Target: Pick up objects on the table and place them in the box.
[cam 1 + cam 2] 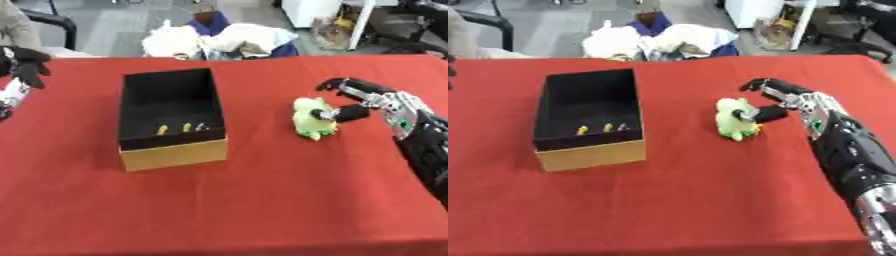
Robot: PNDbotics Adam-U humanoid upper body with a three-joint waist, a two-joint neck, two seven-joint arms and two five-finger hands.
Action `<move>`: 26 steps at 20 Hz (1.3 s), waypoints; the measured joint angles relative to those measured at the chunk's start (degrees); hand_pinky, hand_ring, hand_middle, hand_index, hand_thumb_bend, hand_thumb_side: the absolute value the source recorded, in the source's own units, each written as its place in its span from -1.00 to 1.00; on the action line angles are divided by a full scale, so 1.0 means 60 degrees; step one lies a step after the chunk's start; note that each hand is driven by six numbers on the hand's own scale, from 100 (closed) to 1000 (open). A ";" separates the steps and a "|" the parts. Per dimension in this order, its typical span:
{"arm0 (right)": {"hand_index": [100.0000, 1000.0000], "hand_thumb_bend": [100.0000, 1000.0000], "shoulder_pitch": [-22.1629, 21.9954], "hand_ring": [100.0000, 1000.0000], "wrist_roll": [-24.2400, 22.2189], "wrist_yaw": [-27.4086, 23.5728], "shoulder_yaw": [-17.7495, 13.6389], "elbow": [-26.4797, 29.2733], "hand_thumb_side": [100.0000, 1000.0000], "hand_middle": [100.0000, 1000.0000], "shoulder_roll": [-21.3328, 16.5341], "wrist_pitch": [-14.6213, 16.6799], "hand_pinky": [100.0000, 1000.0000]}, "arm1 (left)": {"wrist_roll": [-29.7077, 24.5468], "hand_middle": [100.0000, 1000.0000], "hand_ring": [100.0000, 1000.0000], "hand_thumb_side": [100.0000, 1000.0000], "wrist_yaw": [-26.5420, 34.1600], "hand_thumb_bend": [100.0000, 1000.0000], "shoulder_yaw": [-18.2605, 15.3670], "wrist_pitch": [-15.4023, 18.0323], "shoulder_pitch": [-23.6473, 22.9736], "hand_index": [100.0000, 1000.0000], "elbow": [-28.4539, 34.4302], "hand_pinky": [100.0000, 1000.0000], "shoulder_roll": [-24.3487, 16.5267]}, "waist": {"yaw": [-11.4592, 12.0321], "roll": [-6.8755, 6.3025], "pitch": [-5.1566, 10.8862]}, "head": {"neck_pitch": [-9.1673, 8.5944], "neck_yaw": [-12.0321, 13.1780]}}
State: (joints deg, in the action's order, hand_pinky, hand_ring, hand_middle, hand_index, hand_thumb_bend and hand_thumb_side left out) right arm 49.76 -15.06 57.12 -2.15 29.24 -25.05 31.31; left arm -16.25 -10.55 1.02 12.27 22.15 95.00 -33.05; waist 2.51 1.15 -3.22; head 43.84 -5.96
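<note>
left hand (24, 65) only in left eye view

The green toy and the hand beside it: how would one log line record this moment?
right hand: open, thumb touching green toy | toy: on red table, outside box | left hand: idle, far left

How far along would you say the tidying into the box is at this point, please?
Early to midway. The box already holds a few small things, yellow and pale, at its near wall. In hand: the right hand is at the green toy, thumb touching it, fingers arched above, not yet lifted from the red table. Left: grasp, carry and drop it in. The left hand hangs idle at the far left.
</note>
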 measured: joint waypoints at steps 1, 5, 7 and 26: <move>0.61 -0.39 0.0000 0.66 0.0009 0.0124 0.0000 0.0000 0.14 0.52 0.0005 0.0036 0.56 | 0.0010 0.07 -0.04 0.63 0.0002 -1.00 -0.0015 -0.0012 -0.0010 0.52 0.0000 0.19 0.0031 | 0.0000 0.0000 0.0001 | 0.0000 0.0000; -0.05 -0.33 -0.0006 0.48 0.0108 0.0371 -0.0026 0.0092 -0.32 -0.10 0.0007 0.0261 0.45 | 0.0041 0.06 -0.05 0.65 0.0006 -1.00 -0.0047 -0.0046 -0.0084 0.52 0.0000 0.19 0.0059 | -0.0002 0.0006 0.0003 | 0.0000 0.0000; -0.31 -0.35 -0.0043 0.37 0.0263 0.0455 -0.0045 0.0203 -0.65 -0.34 0.0007 0.0366 0.38 | 0.0059 0.06 -0.05 0.65 0.0007 -1.00 -0.0069 -0.0064 -0.0108 0.51 0.0000 0.18 0.0062 | -0.0003 0.0008 0.0004 | 0.0000 0.0000; -0.77 -0.53 0.1324 0.04 0.1716 -0.0400 0.0021 0.2073 -1.00 -0.78 0.0599 0.0691 0.18 | 0.0094 0.04 -0.06 0.64 0.0181 -1.00 -0.0152 -0.0135 -0.0248 0.51 0.0047 0.18 0.0211 | 0.0111 0.0051 0.0080 | 0.0000 -0.0043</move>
State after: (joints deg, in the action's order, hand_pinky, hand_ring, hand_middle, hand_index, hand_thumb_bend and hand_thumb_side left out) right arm 57.70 -4.76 54.73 -2.02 41.68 -21.45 35.46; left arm -15.68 -9.46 0.11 11.46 20.66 95.28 -31.78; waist 3.17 1.45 -2.74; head 43.84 -6.22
